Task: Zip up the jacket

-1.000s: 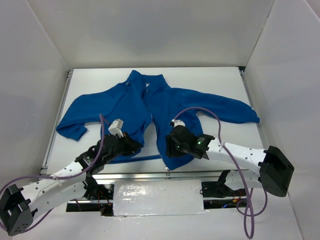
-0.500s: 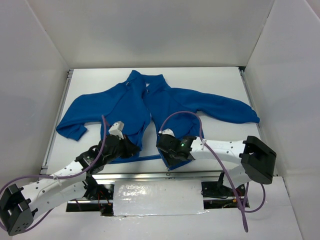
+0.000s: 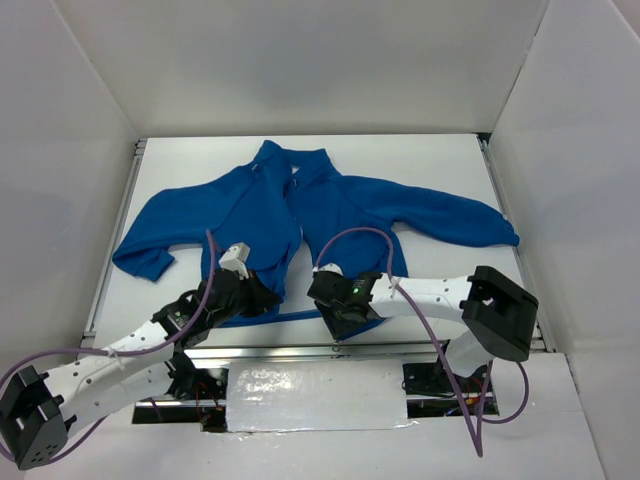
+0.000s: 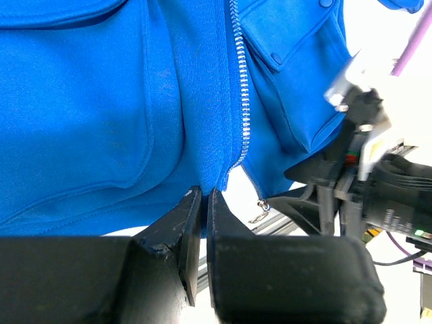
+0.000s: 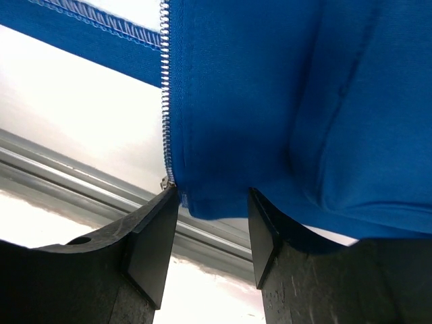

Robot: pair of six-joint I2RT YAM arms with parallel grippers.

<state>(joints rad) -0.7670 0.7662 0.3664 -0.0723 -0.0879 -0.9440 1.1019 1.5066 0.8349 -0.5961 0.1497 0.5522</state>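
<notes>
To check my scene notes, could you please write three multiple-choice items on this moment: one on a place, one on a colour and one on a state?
1. The jacket lies with its collar toward:
A the arms
B the far edge of the table
C the left wall

2. The zipper teeth are:
A silvery
B black
C red

3. The right gripper is:
A shut on a sleeve
B shut, off the jacket
C open, straddling the jacket's bottom edge

Answers:
1 B: in the top view the collar lies at the far side.
2 A: pale metal teeth run along the blue cloth.
3 C: its fingers stand apart with the bottom corner between them.
</notes>
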